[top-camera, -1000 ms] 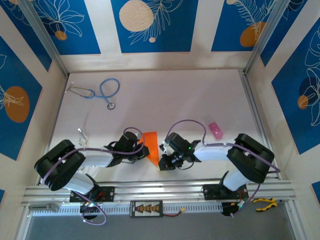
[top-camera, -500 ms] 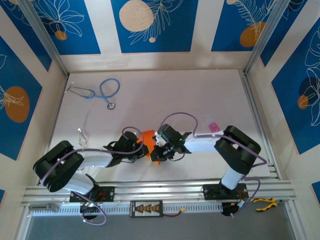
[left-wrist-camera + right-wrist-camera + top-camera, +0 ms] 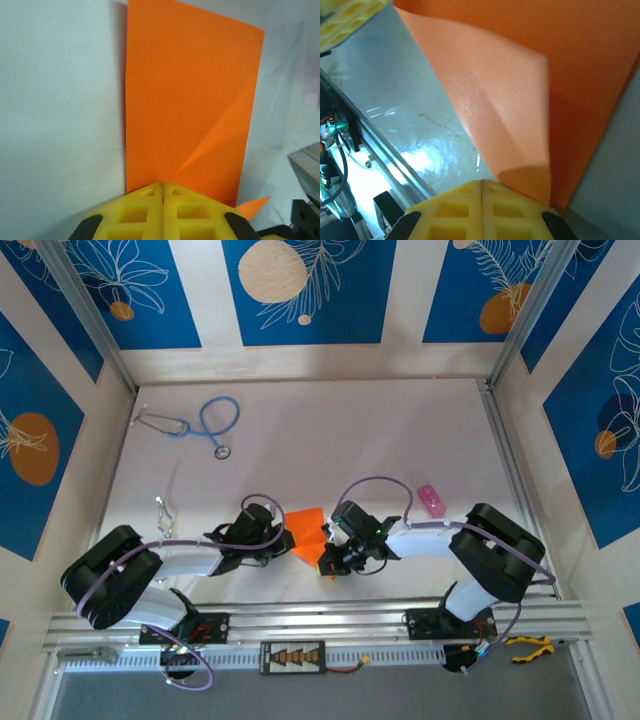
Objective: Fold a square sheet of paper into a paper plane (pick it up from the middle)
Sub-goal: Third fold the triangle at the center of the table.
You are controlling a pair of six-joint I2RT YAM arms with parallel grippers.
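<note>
Tabletop (image 3: pixel 330 430), white and matte, boxed in by pale walls (image 3: pixel 205 300) hung with blue panels printed with leaves and orange discs. An orange sheet of paper (image 3: pixel 305 528) lies at the near centre, between the two arms, partly folded with a diagonal crease. The left jaws are closed tight, yellow fingertips (image 3: pixel 145 212) over the sheet's left edge; whether they pinch it or only press it flat I cannot tell. The right jaws are closed on a corner flap, which curls up off the surface. A metal rail (image 3: pixel 320 618) runs along the near edge, just behind the arms. A blue stethoscope (image 3: pixel 205 423) sits far left and a small pink thing (image 3: pixel 431 500) to the right, both well apart from the sheet, with bare surface between them toward the back wall.
</note>
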